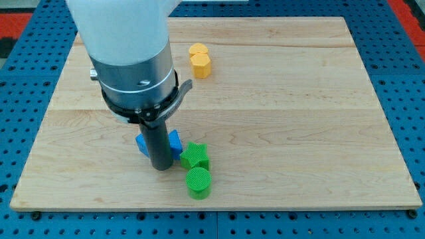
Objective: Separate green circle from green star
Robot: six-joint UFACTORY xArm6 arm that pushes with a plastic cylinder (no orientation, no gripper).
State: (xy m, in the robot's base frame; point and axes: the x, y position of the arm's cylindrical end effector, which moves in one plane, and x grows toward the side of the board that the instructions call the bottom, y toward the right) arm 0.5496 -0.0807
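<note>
The green circle [198, 182] lies near the board's bottom edge, just below the green star [195, 157]; the two touch or nearly touch. My tip [161, 167] rests on the board to the left of the green star and up-left of the green circle, a short gap away from both. A blue block [174, 141] sits behind my rod, partly hidden by it, and touches the star's upper left.
A yellow hexagon block [199, 60] stands near the board's top, left of centre. The wooden board [299, 133] lies on a blue pegboard surface. The arm's wide grey and white body covers the board's upper left.
</note>
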